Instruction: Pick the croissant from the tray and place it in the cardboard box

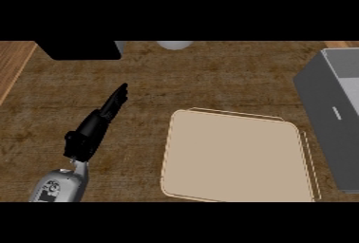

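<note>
At about eight o'clock on the desk [210,71], the left hand [95,126] rests with fingers straight and together, holding nothing. Toward four o'clock lies the tan tray [238,161]. No croissant shows on it, nor in what shows of the grey box [326,118] at three o'clock. Such a pastry is likely light, soft and flaky, best cradled across its thick middle.
</note>
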